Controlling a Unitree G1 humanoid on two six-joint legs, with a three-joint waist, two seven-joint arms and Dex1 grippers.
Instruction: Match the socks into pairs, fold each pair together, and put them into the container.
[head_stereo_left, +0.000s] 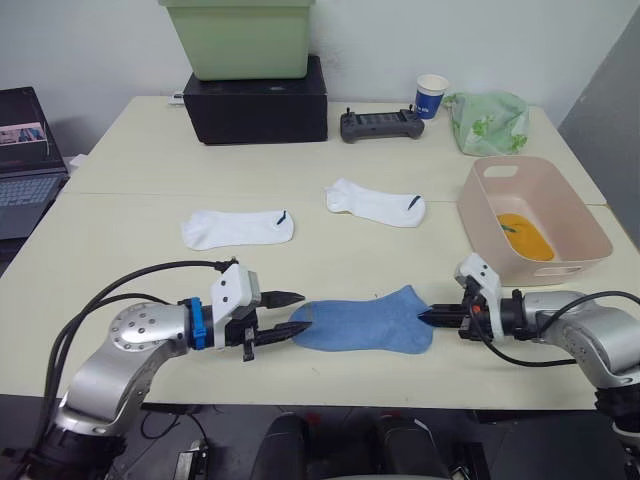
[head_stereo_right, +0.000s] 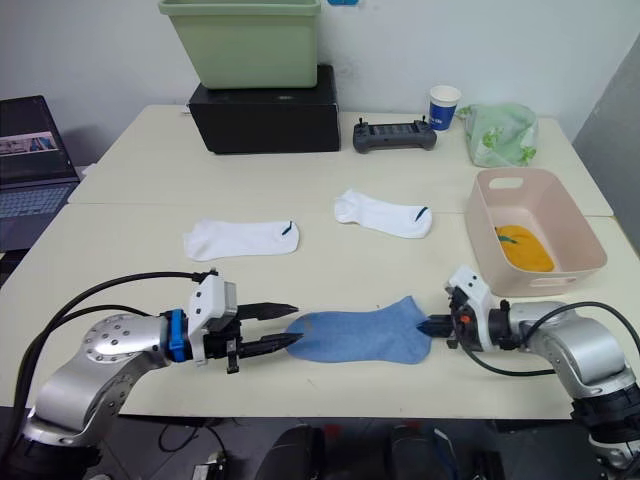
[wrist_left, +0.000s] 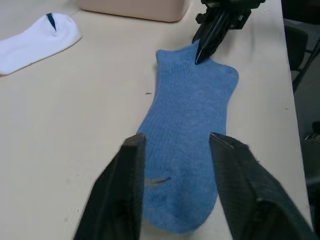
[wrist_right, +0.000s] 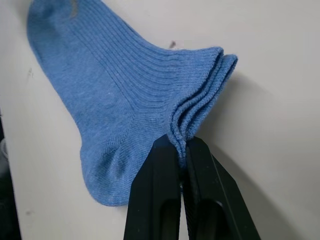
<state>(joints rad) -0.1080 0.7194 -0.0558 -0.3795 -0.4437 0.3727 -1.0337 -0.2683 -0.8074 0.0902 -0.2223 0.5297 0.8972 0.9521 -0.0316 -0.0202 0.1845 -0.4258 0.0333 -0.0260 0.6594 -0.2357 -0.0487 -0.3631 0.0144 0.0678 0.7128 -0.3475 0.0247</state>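
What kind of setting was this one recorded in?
Probably an office or lab workroom, not a home: plain pale tables against a bare wall, an open laptop to the robot's left, and a handheld controller and paper cup behind the socks.

Office or lab room, plain white wall, pale tabletop (head_stereo_left: 120, 250), open laptop (head_stereo_left: 25, 160) at its left edge, handheld controller (head_stereo_left: 378, 125), blue paper cup (head_stereo_left: 431, 96), black box (head_stereo_left: 257, 102) under green bin (head_stereo_left: 240, 36)
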